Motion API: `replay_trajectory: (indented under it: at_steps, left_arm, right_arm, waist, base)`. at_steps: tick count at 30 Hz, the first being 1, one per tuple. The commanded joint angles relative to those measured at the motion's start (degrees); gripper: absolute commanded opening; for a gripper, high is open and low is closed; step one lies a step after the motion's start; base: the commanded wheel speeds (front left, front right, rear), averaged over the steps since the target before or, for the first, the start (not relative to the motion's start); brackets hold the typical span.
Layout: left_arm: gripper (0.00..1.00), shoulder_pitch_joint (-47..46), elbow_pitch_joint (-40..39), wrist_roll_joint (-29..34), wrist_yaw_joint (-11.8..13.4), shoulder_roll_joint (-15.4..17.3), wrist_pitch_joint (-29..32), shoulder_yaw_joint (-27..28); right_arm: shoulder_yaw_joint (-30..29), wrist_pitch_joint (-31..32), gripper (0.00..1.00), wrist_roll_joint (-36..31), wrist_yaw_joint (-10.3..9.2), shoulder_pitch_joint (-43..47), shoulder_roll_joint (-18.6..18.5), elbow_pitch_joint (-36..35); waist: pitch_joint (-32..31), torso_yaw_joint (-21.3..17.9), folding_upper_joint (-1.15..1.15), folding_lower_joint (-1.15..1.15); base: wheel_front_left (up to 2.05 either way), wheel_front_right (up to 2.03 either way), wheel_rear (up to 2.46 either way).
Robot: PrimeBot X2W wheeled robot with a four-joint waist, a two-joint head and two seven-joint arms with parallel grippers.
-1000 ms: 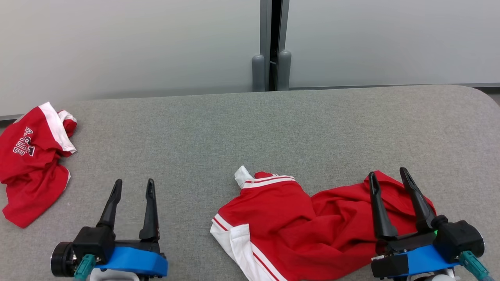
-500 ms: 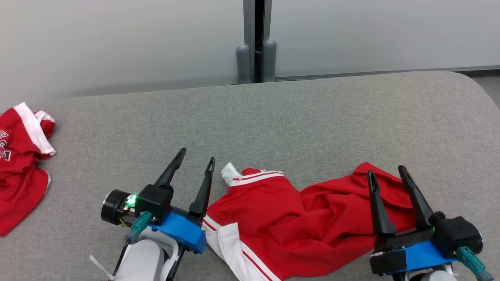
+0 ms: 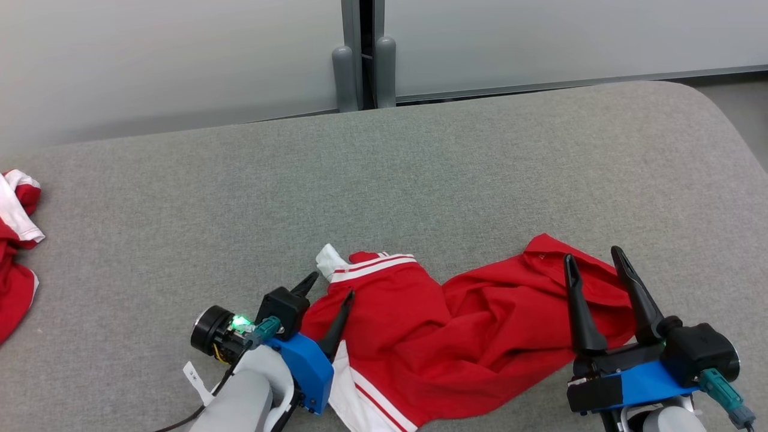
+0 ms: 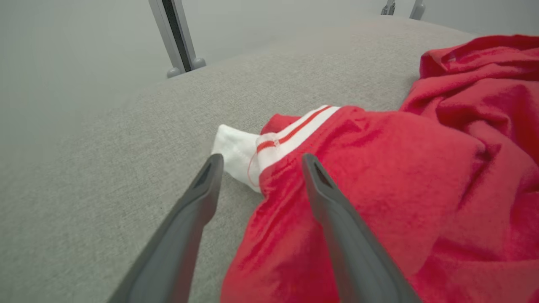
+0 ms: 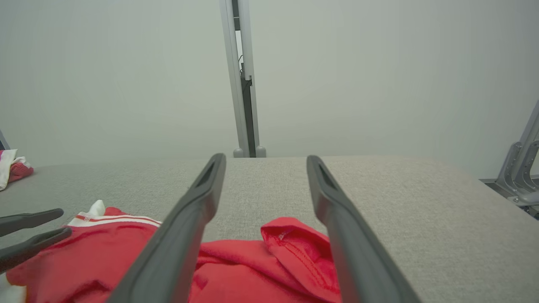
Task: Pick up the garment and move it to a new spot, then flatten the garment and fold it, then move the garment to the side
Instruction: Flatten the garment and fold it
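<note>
Pickup step: L gripper (image 3: pixel 330 286), jaws apart, straddles striped hem (image 3: pixel 372 267) of red jersey (image 3: pixel 456 324).
Jersey crumpled on grey table (image 3: pixel 420 168); R gripper (image 3: pixel 592 254) spread over other end. Next, likely: pinch, lift.

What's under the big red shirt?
The red shirt lies on the grey table, which shows all around it. Whatever else might be beneath is covered by the cloth.

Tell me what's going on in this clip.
A two-armed robot seems about to pick up a crumpled red garment lying on a grey padded table. Its left gripper, open, straddles the garment's white-striped edge; the right gripper, also open, hovers over the other end. Nothing is gripped yet. A second red garment lies at the table's left edge.
</note>
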Motion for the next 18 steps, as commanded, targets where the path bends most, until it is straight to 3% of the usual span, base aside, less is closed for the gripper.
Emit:
replay_trajectory:
  at_steps: [1,10,11,13,14,18]
  left_arm:
    - [1.0,-0.7,0.5,-0.6,-0.2,0.5,0.3,-0.6]
    - [0.97,-1.8,6.0,-8.6,-0.2,2.0,5.5,-9.3]
    - [0.81,-2.0,6.5,-9.2,-0.2,2.2,6.4,-10.2]
    - [0.23,-2.3,6.6,-11.0,-0.2,2.4,6.9,-11.6]
    - [0.0,-2.3,6.6,-11.6,-0.2,2.5,6.8,-12.2]
    - [0.0,-3.3,6.4,-13.6,-0.2,3.3,5.1,-13.6]
  right_arm:
    - [0.1,0.0,1.0,0.2,-0.02,-0.7,-0.1,0.2]
    - [-0.5,0.0,1.0,0.3,-0.02,-1.0,-0.3,0.9]
    - [-0.6,0.0,1.0,0.3,-0.02,-1.0,-0.3,1.0]
    - [-0.6,0.0,1.0,0.3,-0.02,-1.1,-0.3,1.1]
    - [-0.6,0.0,1.0,0.3,-0.02,-1.2,-0.2,1.1]
    - [-0.6,0.0,1.0,0.3,-0.02,-0.9,-0.3,1.3]
  waist:
    - [0.2,-0.2,0.0,0.0]
    - [0.6,-0.7,0.0,0.0]
    - [0.6,-0.7,0.0,0.0]
    - [0.6,-0.6,0.0,0.0]
    - [0.6,-0.5,0.0,0.0]
    - [0.2,0.3,0.0,0.0]
  base:
    - [0.0,0.0,0.0]
    - [0.0,0.0,0.0]
    - [0.0,0.0,0.0]
    - [0.0,0.0,0.0]
    - [0.0,0.0,0.0]
    - [0.0,0.0,0.0]
